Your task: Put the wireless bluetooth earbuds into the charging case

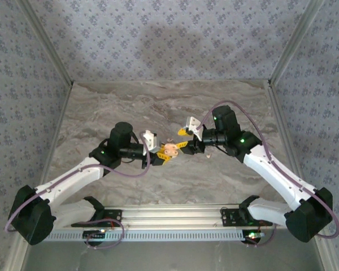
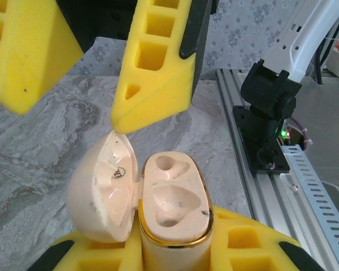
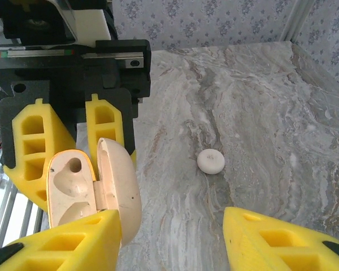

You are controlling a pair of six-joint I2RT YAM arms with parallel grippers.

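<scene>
Over on the left, the left gripper (image 1: 161, 153) has its jaws clamped on the base of the charging case (image 2: 172, 200), holding it around the middle of the tabletop (image 1: 101, 113). The case stands open. Its lid (image 2: 99, 192) is swung out to one side, and the two moulded hollows in the base face up in the left wrist view, ringed by a gold rim.

Moving right, the right gripper (image 1: 182, 139) sits just beside the case with its jaws well apart and gripping nothing. One yellow finger (image 2: 155, 84) has its tip right at the lid's upper edge, and I can't tell whether it actually touches.

Further right, one white earbud (image 3: 211, 161) lies loose on the marbled tabletop. It is clear of the case and of both grippers.
</scene>
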